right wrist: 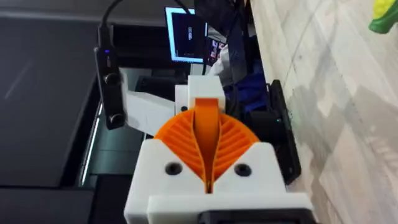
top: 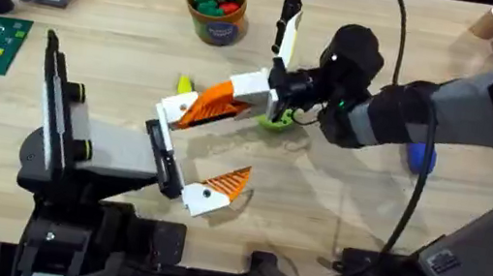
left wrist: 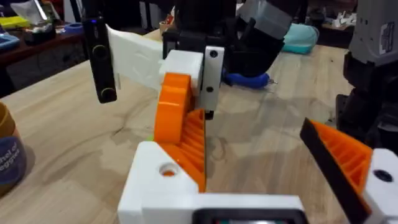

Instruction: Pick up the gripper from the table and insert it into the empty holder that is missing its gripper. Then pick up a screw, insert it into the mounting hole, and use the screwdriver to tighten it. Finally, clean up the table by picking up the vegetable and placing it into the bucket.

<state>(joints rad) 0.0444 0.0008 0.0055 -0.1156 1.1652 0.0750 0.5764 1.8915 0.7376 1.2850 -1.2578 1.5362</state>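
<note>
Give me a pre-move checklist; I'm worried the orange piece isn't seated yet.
1. Right tool shut on the gripper: ok.
2. Gripper fully seated in the holder: cannot tell.
3. Mounting hole open for a screw: ok.
4. Screwdriver free to grab: cannot tell, half hidden.
5. Vegetable in the bucket: not ok, it lies on the table.

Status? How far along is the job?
Done: nothing fully. In hand: right gripper holds the gripper at the holder; its hole looks empty. Left: screw, screwdriver untouched, vegetable outside the bucket.
</note>
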